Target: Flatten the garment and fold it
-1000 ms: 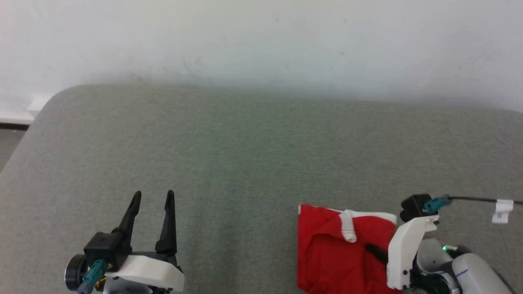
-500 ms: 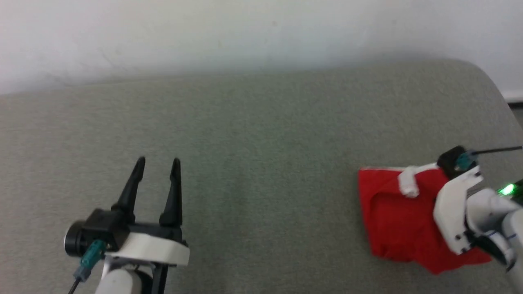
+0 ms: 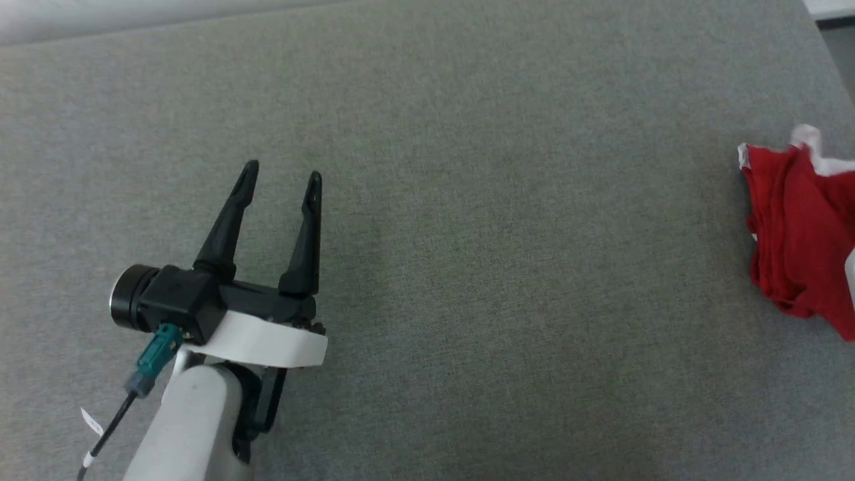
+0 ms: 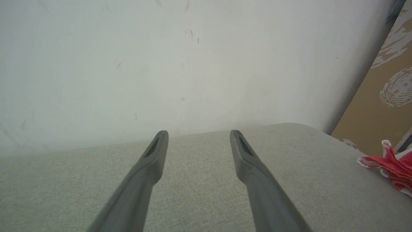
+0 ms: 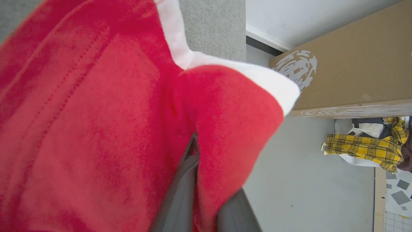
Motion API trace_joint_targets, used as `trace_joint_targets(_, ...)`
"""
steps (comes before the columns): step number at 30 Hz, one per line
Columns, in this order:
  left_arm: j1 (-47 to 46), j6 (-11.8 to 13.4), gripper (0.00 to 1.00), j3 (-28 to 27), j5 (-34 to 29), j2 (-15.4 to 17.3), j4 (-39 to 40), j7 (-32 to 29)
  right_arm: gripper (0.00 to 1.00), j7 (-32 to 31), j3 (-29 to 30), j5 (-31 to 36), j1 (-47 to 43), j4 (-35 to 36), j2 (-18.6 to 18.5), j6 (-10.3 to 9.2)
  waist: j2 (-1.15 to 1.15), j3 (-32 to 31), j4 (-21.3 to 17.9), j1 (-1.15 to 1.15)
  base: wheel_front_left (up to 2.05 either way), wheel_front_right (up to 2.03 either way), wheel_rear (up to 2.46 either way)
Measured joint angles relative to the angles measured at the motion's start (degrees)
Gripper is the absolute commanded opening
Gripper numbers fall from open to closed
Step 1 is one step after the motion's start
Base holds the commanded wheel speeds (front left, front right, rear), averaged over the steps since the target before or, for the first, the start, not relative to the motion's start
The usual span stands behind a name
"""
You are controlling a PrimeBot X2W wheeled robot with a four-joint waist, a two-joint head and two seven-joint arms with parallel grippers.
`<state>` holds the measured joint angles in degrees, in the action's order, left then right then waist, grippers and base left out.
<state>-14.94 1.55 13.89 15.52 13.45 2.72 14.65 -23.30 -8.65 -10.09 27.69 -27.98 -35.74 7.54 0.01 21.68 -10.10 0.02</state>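
Note:
The garment [image 3: 795, 227], bright red with white trim, is bunched up at the far right of the grey cushion [image 3: 467, 267]. In the left wrist view the garment [image 4: 391, 164] is a red lump at the right edge. In the right wrist view a fold of the garment [image 5: 96, 129] is pinched by my right gripper [image 5: 206, 196], which is shut on it; the fingertips are buried in the cloth. My left gripper [image 3: 282, 172] hovers over the cushion's left part, open and empty, far from the garment. In its own view the left gripper [image 4: 199, 137] points at the wall.
A white wall [image 4: 161, 64] backs the cushion. The cushion's right edge [image 5: 241, 32] drops to a grey floor. Beside it stands a brown cardboard box [image 5: 354, 64], with a yellow plaid cloth [image 5: 363, 148] on the floor.
The head camera has swung and tilted down, so the wall has almost left the picture. The garment, in my right gripper, has moved right, away from the left gripper, and is more bunched.

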Motion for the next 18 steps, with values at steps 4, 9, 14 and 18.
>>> trace_joint_targets(4, -0.43, -0.02, 1.0, -0.34, 0.01, 0.04, -0.89, 0.0, 1.0, 9.06, 2.83, 3.98, 1.02, -4.17, 3.09, 0.01, 0.0, 2.32, -0.88, 0.0, 0.0, 0.0, 0.0)
trace_joint_targets(9, -0.08, 0.03, 1.0, -0.82, 0.04, -0.23, -1.91, 0.02, 1.0, 16.55, 7.9, 9.4, 1.12, -9.12, 5.15, 0.03, 0.0, 1.89, -1.55, -0.02, 0.0, 0.0, 0.0)
trace_joint_targets(14, 3.0, 0.65, 1.0, -1.57, 0.24, -0.98, -3.13, 0.08, 1.0, 20.61, 13.6, 14.23, -1.44, -10.59, 5.09, 0.05, 0.0, -0.99, -1.66, -0.02, 0.0, 0.0, 0.0)
trace_joint_targets(18, 5.76, 1.42, 1.0, -2.77, 0.64, -2.16, -3.23, 0.08, 1.0, 22.74, 17.31, 15.71, -6.15, -9.32, 5.67, 0.05, 0.0, -4.44, -1.2, -0.03, 0.0, 0.0, 0.0)
